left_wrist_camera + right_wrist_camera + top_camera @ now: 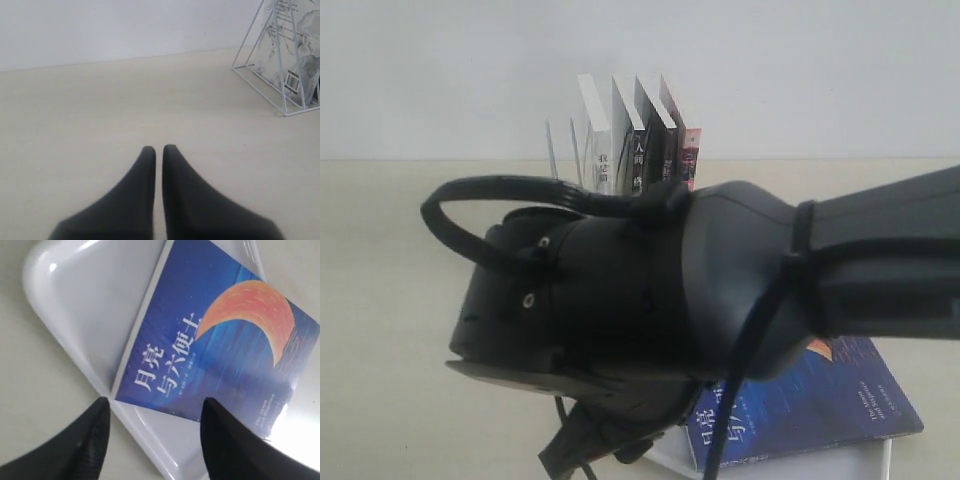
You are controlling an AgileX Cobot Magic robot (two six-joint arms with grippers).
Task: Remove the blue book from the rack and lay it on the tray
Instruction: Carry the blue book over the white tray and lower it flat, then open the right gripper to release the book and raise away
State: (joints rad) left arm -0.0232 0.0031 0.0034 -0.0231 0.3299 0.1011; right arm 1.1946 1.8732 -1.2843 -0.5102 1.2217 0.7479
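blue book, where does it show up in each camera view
Exterior view: the blue book lies lower right on the tray, partly behind the right arm.
Left wrist view: not in it; the rack shows instead.
Right wrist view: fills much of the picture, cover up, beyond the open right tool.
Shared landmark: the tray, in exterior and right wrist views.

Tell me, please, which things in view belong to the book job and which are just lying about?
Belong to the job:
- blue book, lying on the tray
- tray
- rack
- right gripper, open above the book

Just there:
- other books standing in the rack
- left gripper, shut, over the table
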